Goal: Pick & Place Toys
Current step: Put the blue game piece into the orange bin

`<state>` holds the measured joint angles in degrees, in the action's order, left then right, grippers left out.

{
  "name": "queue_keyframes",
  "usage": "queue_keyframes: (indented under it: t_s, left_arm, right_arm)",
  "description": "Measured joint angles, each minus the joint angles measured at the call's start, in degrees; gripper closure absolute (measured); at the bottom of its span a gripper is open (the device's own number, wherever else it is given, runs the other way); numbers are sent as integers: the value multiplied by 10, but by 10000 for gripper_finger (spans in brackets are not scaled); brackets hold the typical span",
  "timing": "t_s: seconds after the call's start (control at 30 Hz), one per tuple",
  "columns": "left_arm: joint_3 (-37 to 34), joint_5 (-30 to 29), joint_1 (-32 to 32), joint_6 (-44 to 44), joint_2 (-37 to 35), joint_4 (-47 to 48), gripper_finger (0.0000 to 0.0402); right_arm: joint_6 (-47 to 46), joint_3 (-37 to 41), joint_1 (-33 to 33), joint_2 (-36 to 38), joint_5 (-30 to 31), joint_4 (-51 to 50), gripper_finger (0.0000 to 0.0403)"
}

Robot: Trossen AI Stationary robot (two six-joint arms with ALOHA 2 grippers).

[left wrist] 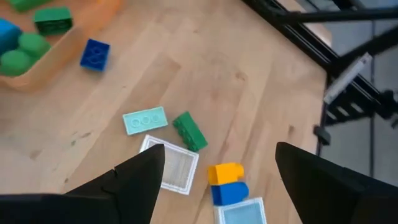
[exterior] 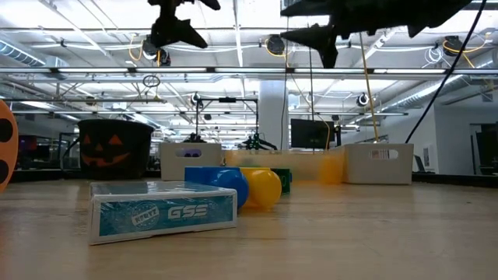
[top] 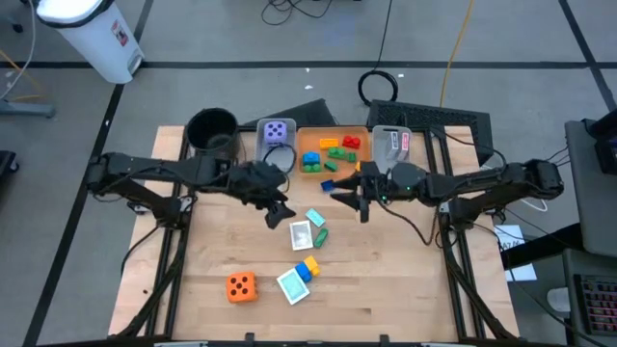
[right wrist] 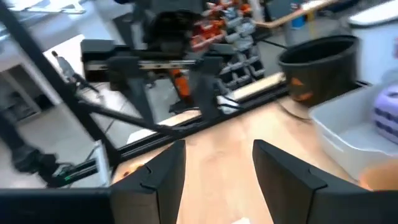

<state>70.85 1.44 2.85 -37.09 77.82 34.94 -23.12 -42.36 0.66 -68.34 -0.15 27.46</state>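
My left gripper (top: 280, 212) hangs open and empty, well above the table, over a cluster of toys: a teal card (left wrist: 145, 120), a green brick (left wrist: 189, 130), a clear white card (left wrist: 174, 169) and a yellow-on-blue brick (left wrist: 227, 182). My right gripper (top: 353, 197) hangs open and empty near a blue brick (top: 328, 186) that lies on the table in front of the orange bin (top: 333, 128). An orange die (top: 241, 286) and a teal card box (top: 292, 284) lie near the table's front edge. A purple die (top: 278, 131) sits in the left grey bin.
The orange bin holds several red, green, blue and orange bricks. A grey bin (top: 390, 145) stands to its right. A black pot (top: 212, 130) stands at the far left. In the low view both grippers (exterior: 175, 27) (exterior: 319, 35) show high above the tabletop.
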Motion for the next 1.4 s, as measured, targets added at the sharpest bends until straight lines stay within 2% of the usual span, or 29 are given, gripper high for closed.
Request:
queue_keyframes:
  t_s: [0.13,0.33,0.5,0.57,0.8,0.9,1.13,1.4]
  left_arm:
    - [0,-57,58,-74,6,-8,87]
    - [1,-106,142,-202,32,-15,87]
    - [1,-153,190,-309,61,-13,87]
    - [1,-154,200,-334,75,-25,87]
    - [1,-77,215,-323,156,-132,87]
    - [0,-49,208,-317,191,-141,87]
    - [0,-29,179,-273,247,-146,87]
    - [0,1,157,-229,252,-124,87]
  right_arm:
    - [8,0,-47,16,-2,-35,228]
    - [30,0,-124,32,1,-102,228]
    - [29,0,-165,32,3,-133,228]
    - [28,0,-175,32,3,-143,230]
    - [18,0,-199,32,3,-159,231]
    - [13,0,-199,32,5,-159,232]
    - [2,0,-199,32,35,-165,232]
    - [-1,0,-199,32,50,-179,232]
